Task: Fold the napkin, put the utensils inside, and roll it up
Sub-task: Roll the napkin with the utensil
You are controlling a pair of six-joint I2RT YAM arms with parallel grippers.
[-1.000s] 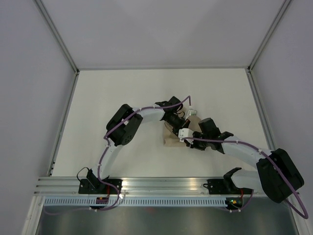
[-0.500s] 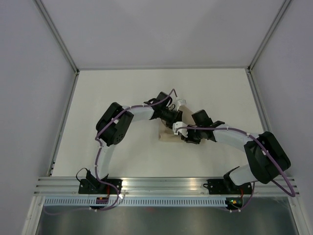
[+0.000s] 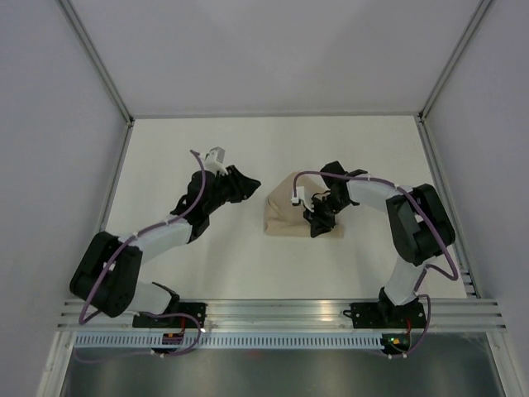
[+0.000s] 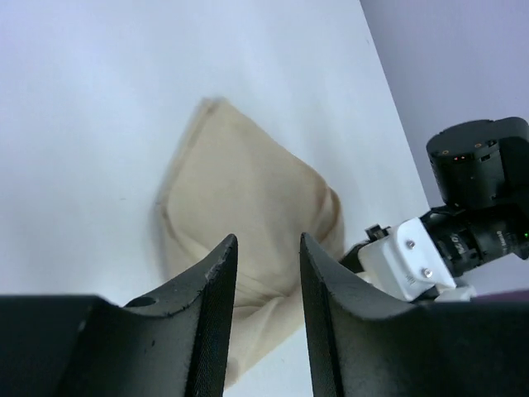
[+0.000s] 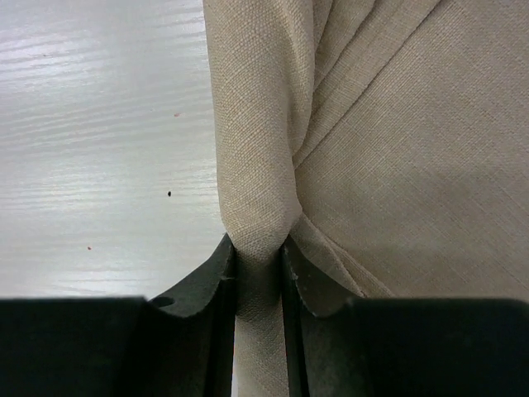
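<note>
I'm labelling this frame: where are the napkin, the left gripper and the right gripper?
napkin (image 3: 283,217): top view, bare left part of the cloth.
left gripper (image 4: 266,241): left wrist view, open gap between its fingertips.
right gripper (image 5: 257,246): right wrist view, between fingertips pinching a cloth fold.

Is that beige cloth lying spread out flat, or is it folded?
Folded. The napkin shows overlapping layers and creases, and the right gripper pinches a doubled-over edge.
</note>
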